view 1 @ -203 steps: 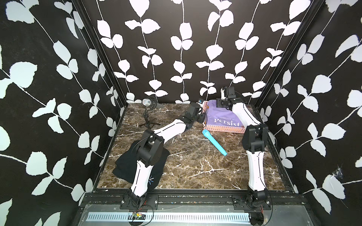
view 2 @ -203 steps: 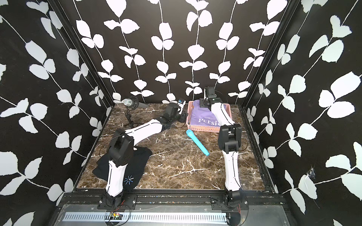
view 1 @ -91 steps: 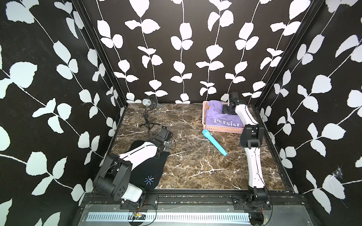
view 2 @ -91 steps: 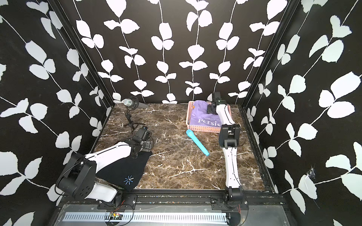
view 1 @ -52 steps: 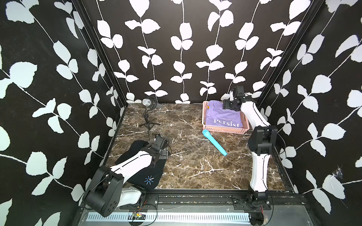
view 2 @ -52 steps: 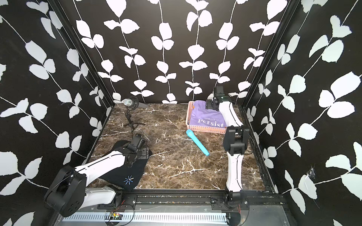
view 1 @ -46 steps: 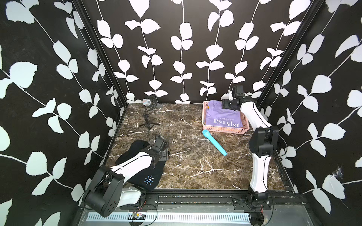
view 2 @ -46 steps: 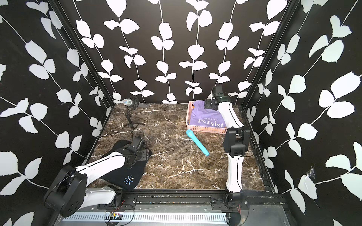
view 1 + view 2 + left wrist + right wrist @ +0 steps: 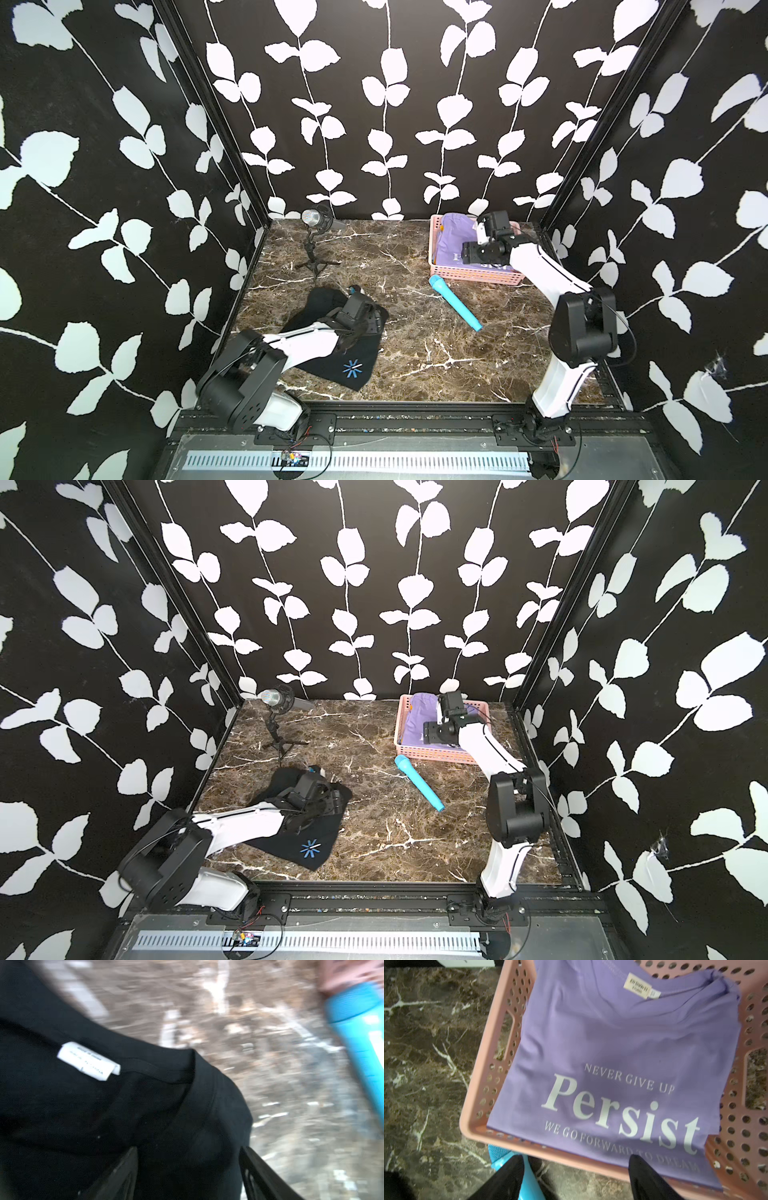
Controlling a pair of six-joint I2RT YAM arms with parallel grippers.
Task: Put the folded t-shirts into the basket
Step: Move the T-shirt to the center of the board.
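Closing the left gripper (image 9: 188, 1149), jaws apart over the collar end of the black t-shirt (image 9: 322, 301) on the table (image 9: 415, 353), could pinch only 1 layer and unfold it before the basket (image 9: 477, 1105), where the lilac t-shirt (image 9: 612, 1043) lies below the parted jaws of the right gripper (image 9: 575, 1157).

lilac tee (image 9: 612, 1043), "never give up", "persist", "we go forward to dream"

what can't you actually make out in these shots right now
- Anything under the lilac t-shirt in the basket: that shirt covers it, right wrist view.
- Middle of the black t-shirt: under the left arm in both top views.
- Its neck label wording: blurred, left wrist view.
- Whether the left gripper touches cloth: black on black, blurred, same view.
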